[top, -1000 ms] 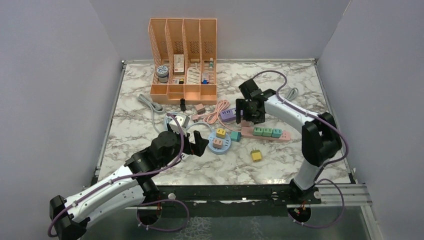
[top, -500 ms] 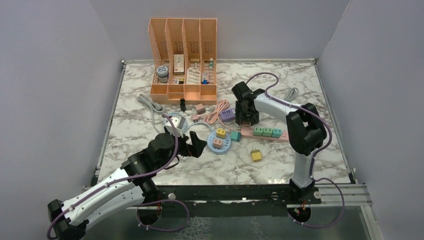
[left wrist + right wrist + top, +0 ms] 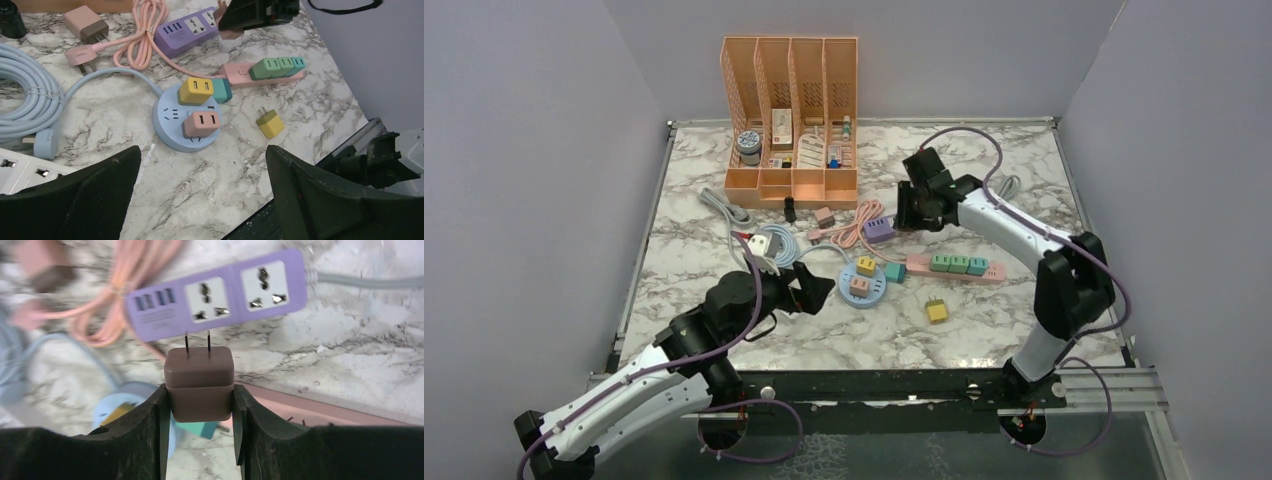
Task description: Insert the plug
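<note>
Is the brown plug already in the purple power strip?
No, the brown plug sits in the right gripper with both prongs bare, short of the purple power strip.

no legible text, labels too small to read

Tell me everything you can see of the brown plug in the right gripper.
The brown plug is a small rounded block, matte plastic by its look, its front half darker than the rear. Two thin metal prongs stick out of its front, pointing at the purple power strip but not in any socket. The right gripper clamps its two sides; nothing else touches it.
</note>
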Tool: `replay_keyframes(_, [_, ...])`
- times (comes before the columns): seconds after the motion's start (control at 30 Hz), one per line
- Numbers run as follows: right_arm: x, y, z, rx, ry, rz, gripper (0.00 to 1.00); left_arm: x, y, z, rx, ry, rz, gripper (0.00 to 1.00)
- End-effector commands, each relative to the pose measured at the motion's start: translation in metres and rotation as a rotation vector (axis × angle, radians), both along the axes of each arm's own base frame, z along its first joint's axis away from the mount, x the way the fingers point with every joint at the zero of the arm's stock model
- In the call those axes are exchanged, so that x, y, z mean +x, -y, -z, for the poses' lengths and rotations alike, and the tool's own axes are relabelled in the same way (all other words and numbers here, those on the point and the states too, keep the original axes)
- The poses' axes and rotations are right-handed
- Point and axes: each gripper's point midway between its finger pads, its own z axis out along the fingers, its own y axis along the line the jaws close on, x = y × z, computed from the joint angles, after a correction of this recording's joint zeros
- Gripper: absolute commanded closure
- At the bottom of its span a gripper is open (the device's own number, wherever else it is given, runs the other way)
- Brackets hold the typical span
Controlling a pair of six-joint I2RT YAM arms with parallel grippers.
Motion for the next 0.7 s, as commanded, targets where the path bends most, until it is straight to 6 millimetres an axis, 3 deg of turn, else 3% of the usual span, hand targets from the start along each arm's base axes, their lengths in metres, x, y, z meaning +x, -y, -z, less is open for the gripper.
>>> replay_keyframes(0.0, [0.003, -0.037, -0.071, 0.213, 0.174, -0.154, 0.72, 0.008, 0.014, -0.04, -0.102, 0.025, -0.006, 0.01])
replay_keyframes(0.17, [-0.024, -0.05, -0.1, 0.342, 0.244, -0.293, 0.73, 0.015, 0.036, -0.056, -0.06, -0.003, 0.046, 0.01])
replay_keyframes(0.37, [-0.074, -0.07, -0.124, 0.499, 0.397, -0.655, 0.74, 0.023, 0.066, -0.085, -0.099, -0.052, 0.1, 0.01])
replay_keyframes(0.5, [-0.098, -0.07, -0.136, 0.528, 0.537, -0.819, 0.75, 0.035, 0.079, -0.074, -0.16, -0.141, 0.044, 0.07])
replay_keyframes(0.67, [-0.112, -0.065, -0.148, 0.51, 0.666, -0.93, 0.75, 0.036, 0.109, -0.066, -0.242, -0.248, 0.112, 0.12])
